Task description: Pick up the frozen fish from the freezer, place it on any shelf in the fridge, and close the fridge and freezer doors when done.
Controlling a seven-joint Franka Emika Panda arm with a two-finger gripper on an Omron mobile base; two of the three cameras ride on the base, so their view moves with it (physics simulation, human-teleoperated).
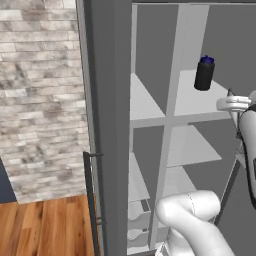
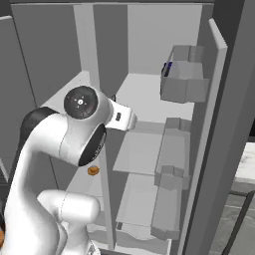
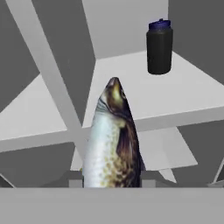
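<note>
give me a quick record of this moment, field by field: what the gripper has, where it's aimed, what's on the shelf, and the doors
gripper: shut on the fish, which rises from the bottom of the hand view, head pointing away
aim: toward the fridge, near the upper shelf
on that shelf: a dark bottle with a blue cap, upright, apart from the fish
fish placed: not yet, not resting on any shelf
left door: open
right door: open, rack bins on its inner side
</note>
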